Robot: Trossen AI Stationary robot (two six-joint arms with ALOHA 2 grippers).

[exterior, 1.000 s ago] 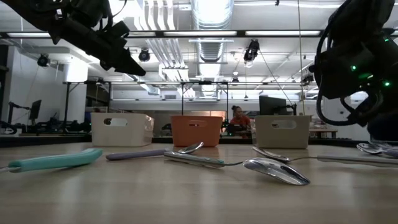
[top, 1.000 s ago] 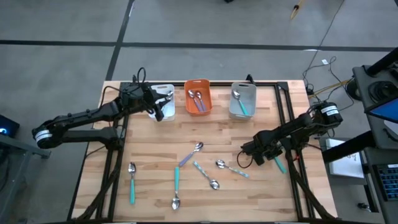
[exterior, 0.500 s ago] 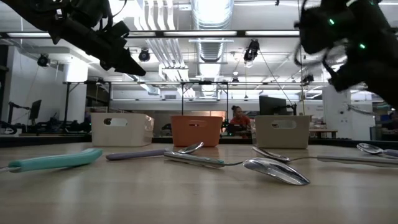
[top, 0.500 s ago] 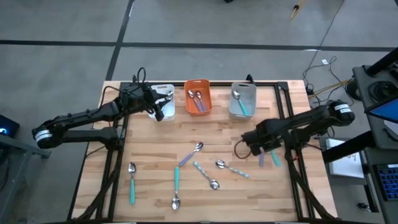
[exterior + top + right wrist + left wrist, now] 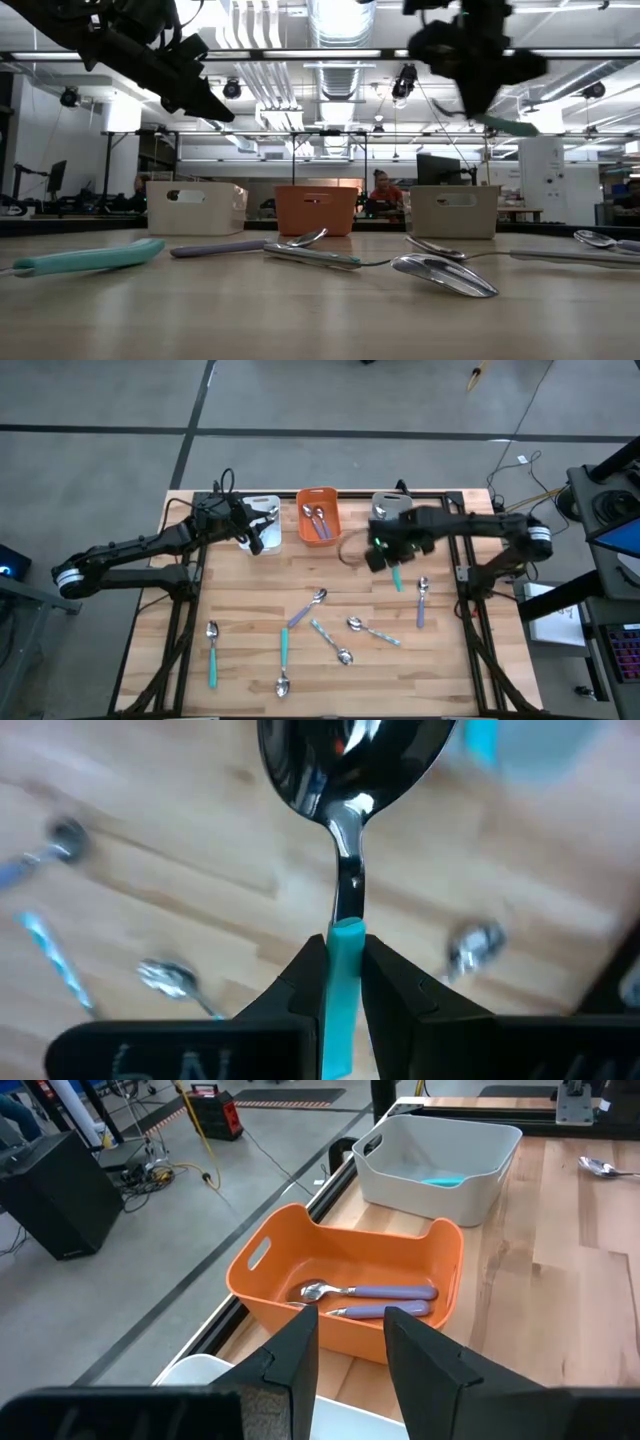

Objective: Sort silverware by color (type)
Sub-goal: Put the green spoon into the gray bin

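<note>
Right gripper [image 5: 392, 556] pinched a teal-handled spoon [image 5: 345, 870] by its handle, bowl forward, hanging just at six o'clock of the grey bin [image 5: 391, 510], probably to drop it with the teal spoon already there. Left gripper [image 5: 256, 532] hovered at the white bin [image 5: 262, 510], fingers apart and empty. Other spoons [image 5: 330, 625] lay loose at mid-table, unsorted.
</note>
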